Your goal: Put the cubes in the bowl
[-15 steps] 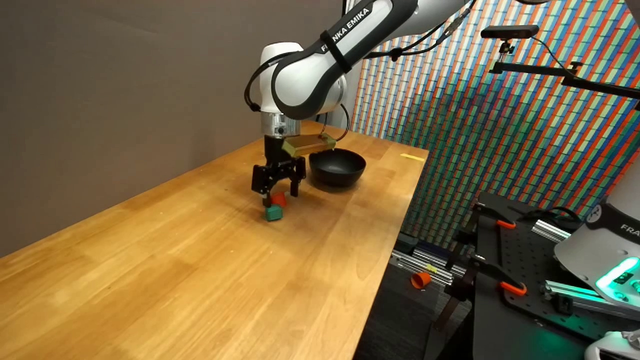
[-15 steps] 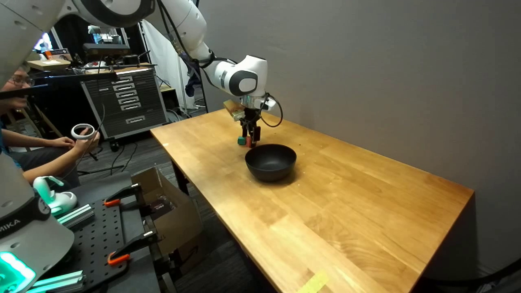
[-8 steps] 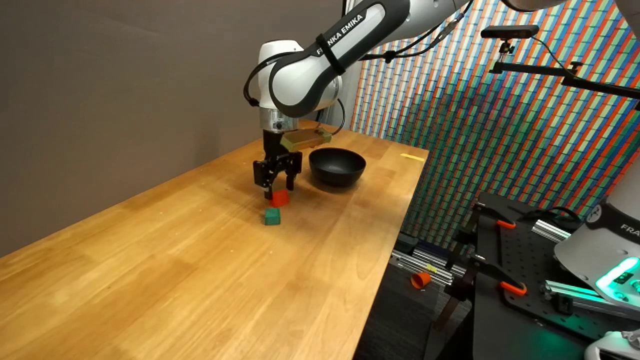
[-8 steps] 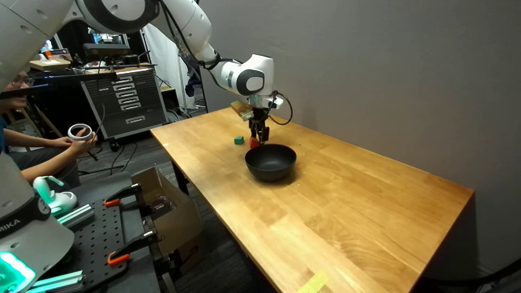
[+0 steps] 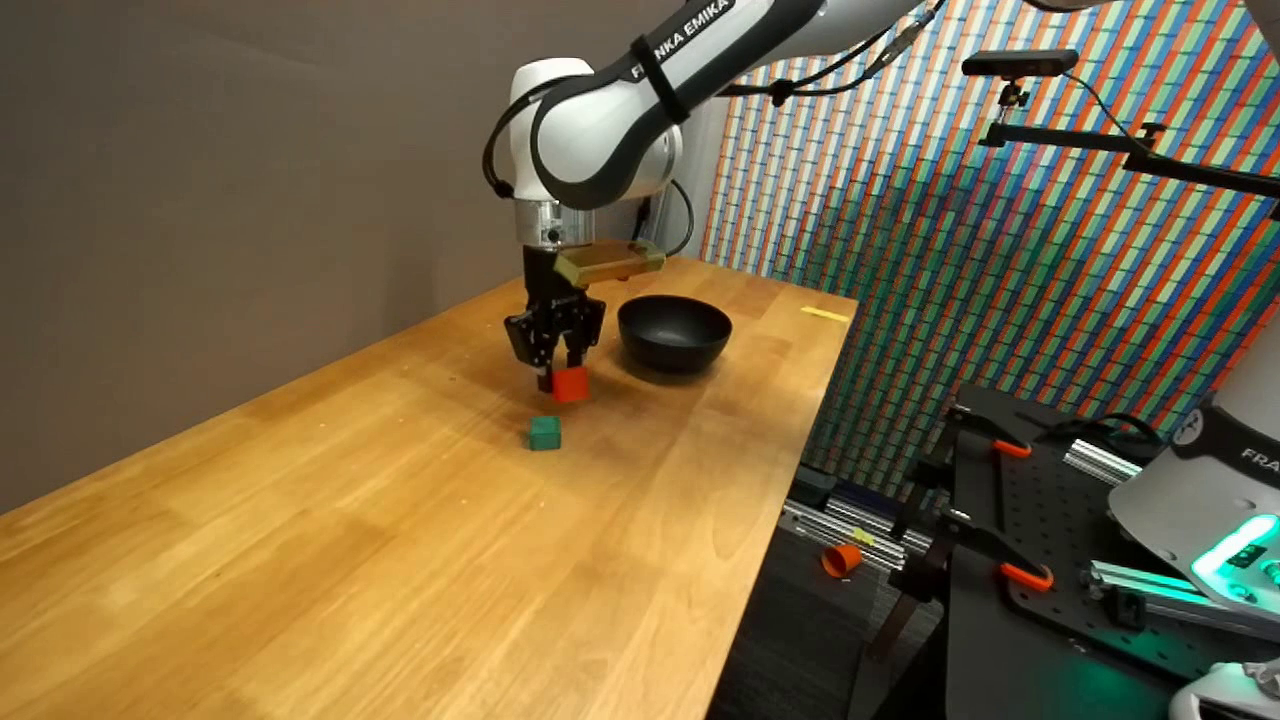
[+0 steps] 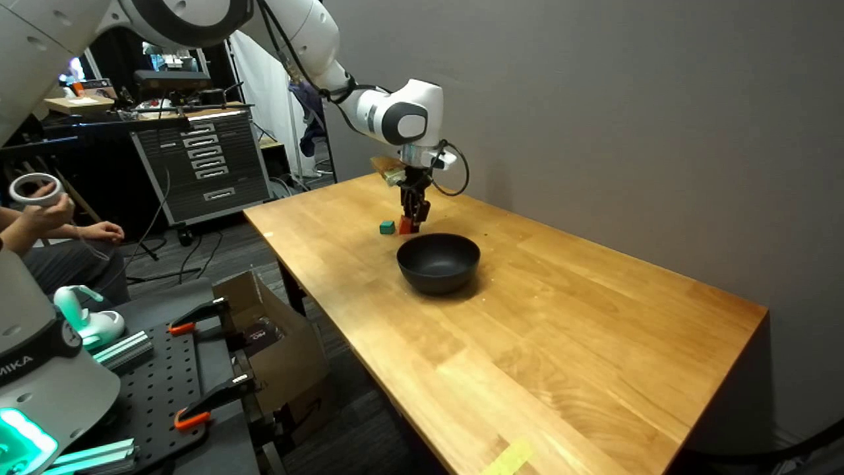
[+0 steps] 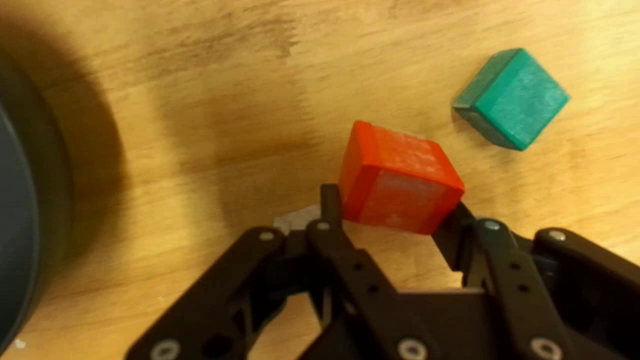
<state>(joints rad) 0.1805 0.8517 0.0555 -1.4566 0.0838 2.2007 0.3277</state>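
Note:
The red cube sits tilted between the fingertips of my gripper, with a finger against each side. In an exterior view this red cube looks lifted slightly off the table at the gripper's tips. Close by, the green cube rests on the tabletop, apart from the red one; both exterior views show it too. The black bowl stands upright on the table, a short way from the gripper. Only part of the bowl enters the wrist view, along the left edge. Its inside shows no cube in an exterior view.
A wall runs along one long side of the wooden table. Yellow tape strips mark the tabletop, one near its end. Beside the table, a person's hand holds a controller. Clamps sit at the robot's base.
My gripper has closed from wide open onto the red cube and risen a little, tilting it. The green cube, earlier against a finger, shifted slightly and now stands apart.

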